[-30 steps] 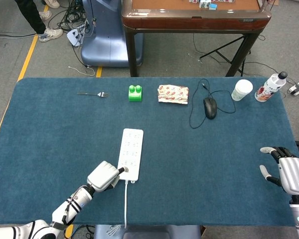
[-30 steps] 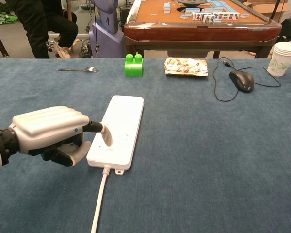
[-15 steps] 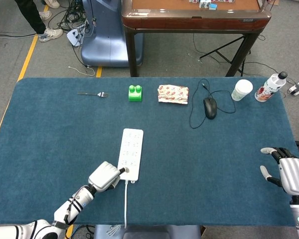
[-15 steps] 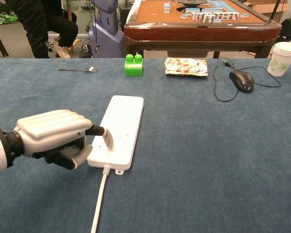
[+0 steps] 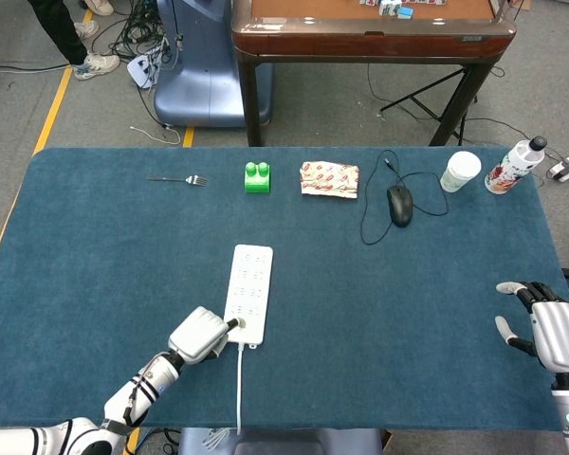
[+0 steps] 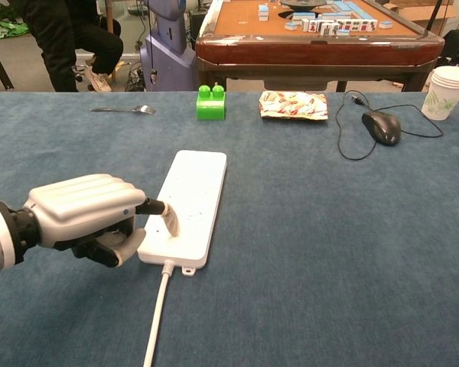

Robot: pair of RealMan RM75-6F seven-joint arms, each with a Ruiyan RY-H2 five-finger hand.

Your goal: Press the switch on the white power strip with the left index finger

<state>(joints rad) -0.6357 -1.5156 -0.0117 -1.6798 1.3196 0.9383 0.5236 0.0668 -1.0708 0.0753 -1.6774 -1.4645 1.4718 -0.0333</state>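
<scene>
The white power strip (image 5: 248,292) (image 6: 190,201) lies lengthwise on the blue table, its cord running off the near edge. My left hand (image 5: 198,336) (image 6: 84,215) sits at the strip's near left corner, fingers curled in, one finger stretched out with its tip down on the strip's near end. The switch itself is hidden under that fingertip. My right hand (image 5: 547,328) hovers at the table's right edge, fingers spread, holding nothing; the chest view does not show it.
Along the far side lie a fork (image 5: 177,179), a green brick (image 5: 257,177), a snack packet (image 5: 329,178), a black mouse (image 5: 399,204) with its cable, a paper cup (image 5: 461,172) and a bottle (image 5: 513,166). A brown table (image 6: 317,34) stands beyond.
My left hand has sunk slightly, its outstretched fingertip staying on the strip's near end. The right hand has not moved.
</scene>
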